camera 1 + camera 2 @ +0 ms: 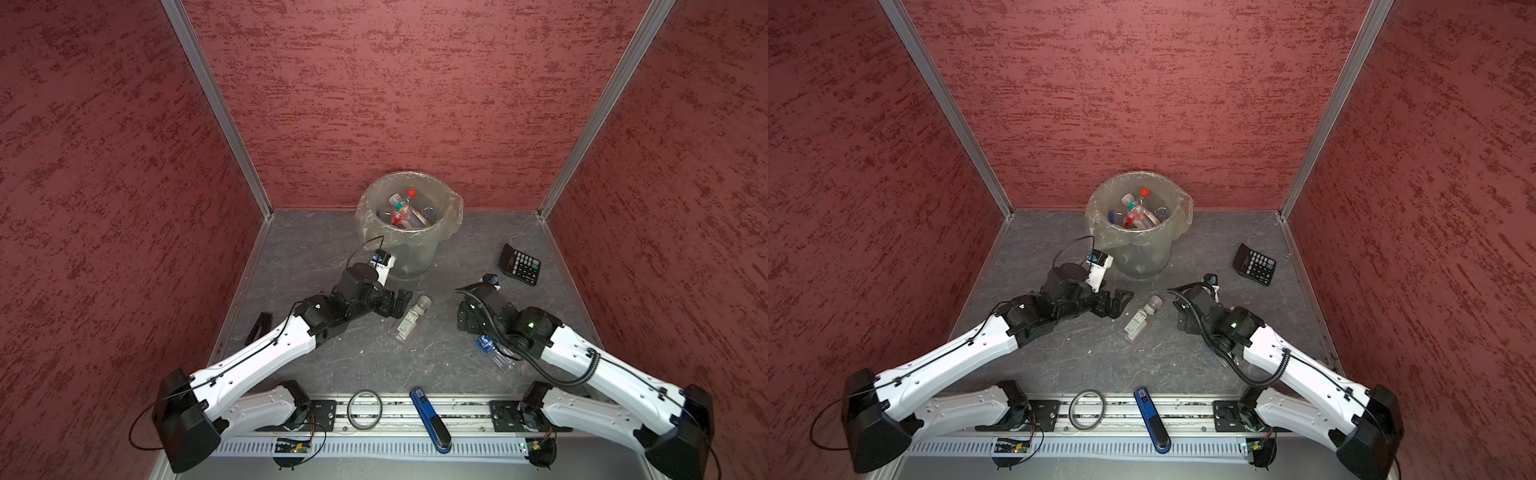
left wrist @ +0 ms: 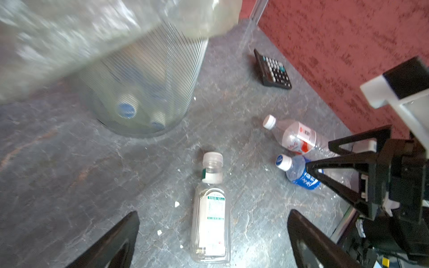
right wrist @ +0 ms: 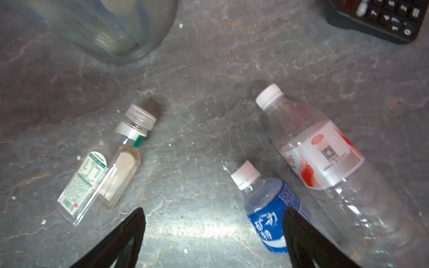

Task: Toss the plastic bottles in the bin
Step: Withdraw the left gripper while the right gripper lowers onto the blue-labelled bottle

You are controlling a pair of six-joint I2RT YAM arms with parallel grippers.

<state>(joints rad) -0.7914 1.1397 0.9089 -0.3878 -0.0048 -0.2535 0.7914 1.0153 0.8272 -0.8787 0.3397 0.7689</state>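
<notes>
Three bottles point(image 2: 210, 208) lying near bin point(image 2: 144, 92), calculator point(image 2: 272, 69)

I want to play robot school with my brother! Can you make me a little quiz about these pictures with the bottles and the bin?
1. True or false: the green-label bottle is already inside the bin.
2. How many bottles lie on the table outside the bin? A: one. B: three. C: six.
3. Fill in: the black thing with number keys on the table is a ____.

Key
1. False: it lies on the table.
2. B: the green-label bottle, the blue-label bottle and the red-label bottle.
3. calculator
</notes>
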